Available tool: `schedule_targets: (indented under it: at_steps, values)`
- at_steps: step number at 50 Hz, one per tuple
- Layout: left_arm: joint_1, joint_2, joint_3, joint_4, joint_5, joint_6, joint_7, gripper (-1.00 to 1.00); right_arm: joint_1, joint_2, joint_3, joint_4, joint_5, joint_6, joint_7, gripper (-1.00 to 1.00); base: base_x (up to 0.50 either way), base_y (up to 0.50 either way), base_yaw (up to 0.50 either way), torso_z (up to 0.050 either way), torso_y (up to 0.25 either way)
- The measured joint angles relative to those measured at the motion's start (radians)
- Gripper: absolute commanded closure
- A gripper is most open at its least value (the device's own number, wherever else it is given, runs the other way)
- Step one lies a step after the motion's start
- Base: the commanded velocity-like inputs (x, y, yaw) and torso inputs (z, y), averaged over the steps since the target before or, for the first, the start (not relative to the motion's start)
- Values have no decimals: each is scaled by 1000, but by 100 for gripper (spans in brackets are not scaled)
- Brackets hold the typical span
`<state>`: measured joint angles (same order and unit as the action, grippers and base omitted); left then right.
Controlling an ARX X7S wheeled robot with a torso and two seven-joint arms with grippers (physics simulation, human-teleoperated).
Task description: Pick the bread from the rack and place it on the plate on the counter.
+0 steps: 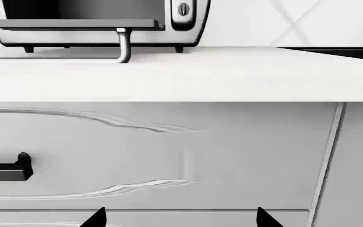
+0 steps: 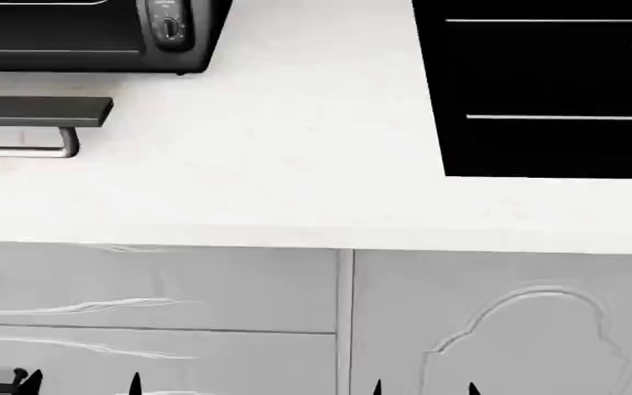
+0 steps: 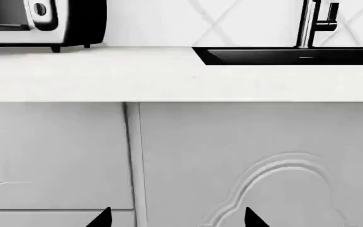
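Note:
The white counter [image 2: 272, 164] runs across all views. No bread or plate shows in any view. The black toaster oven [image 2: 85, 33] stands at the counter's back left, its dark door [image 2: 36, 111] folded down flat. My left gripper [image 2: 83, 385] hangs low in front of the drawer fronts, below the counter edge. In the left wrist view the left gripper [image 1: 181, 220] is open, with nothing between its black tips. My right gripper [image 2: 424, 388] is just as low, before the cabinet door. The right gripper [image 3: 178, 220] is open and empty too.
A black sink [image 2: 546, 90] is set into the counter's right side, with a faucet [image 3: 317, 21] behind it. The oven door's metal handle [image 2: 30, 152] juts out over the counter. Pale grey cabinet fronts [image 2: 459, 329] with a black drawer handle [image 1: 5, 170] face both grippers.

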<state>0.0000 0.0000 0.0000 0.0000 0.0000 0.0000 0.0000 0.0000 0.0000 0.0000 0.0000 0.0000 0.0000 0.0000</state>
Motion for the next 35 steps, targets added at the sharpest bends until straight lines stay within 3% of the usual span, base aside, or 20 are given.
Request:
schedule_targets:
  at_steps: [29, 35]
  values:
    - [11, -46, 49, 23, -57, -15, -46, -100, -2, 45, -58, -6, 33, 1, 47, -100, 0, 0, 0, 0, 0]
    - [18, -55, 60, 66, -74, -41, -39, -100, -3, 53, -68, -39, 34, 36, 51, -100, 0, 0, 0, 43, 65]
